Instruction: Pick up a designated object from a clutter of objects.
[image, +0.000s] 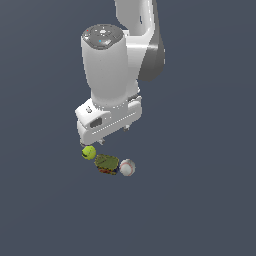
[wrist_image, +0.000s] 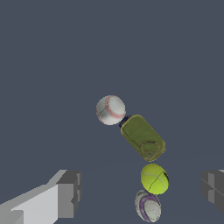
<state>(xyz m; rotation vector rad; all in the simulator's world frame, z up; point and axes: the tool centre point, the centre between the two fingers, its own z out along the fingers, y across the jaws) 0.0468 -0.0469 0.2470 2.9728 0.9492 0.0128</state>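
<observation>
The designated object, a rounded tin (image: 107, 164) with an olive-green top, lies in the clutter of objects on the dark floor. In the wrist view the tin (wrist_image: 142, 138) sits between a white red-stitched baseball (wrist_image: 110, 110) and a yellow-green tennis ball (wrist_image: 154, 178). A small greyish ball with purple marks (wrist_image: 148, 206) rests just below the tennis ball in that view. My gripper (wrist_image: 140, 189) hangs open above the group with nothing between its fingers (wrist_image: 68, 192). In the exterior view the gripper (image: 113, 135) is just above the tennis ball (image: 89, 152) and the tin, with the baseball (image: 127, 167) beside them.
The white arm (image: 107, 65) rises above the clutter and covers the floor behind it in the exterior view. The greyish ball does not show in that view. Plain dark floor (image: 200, 200) surrounds the group.
</observation>
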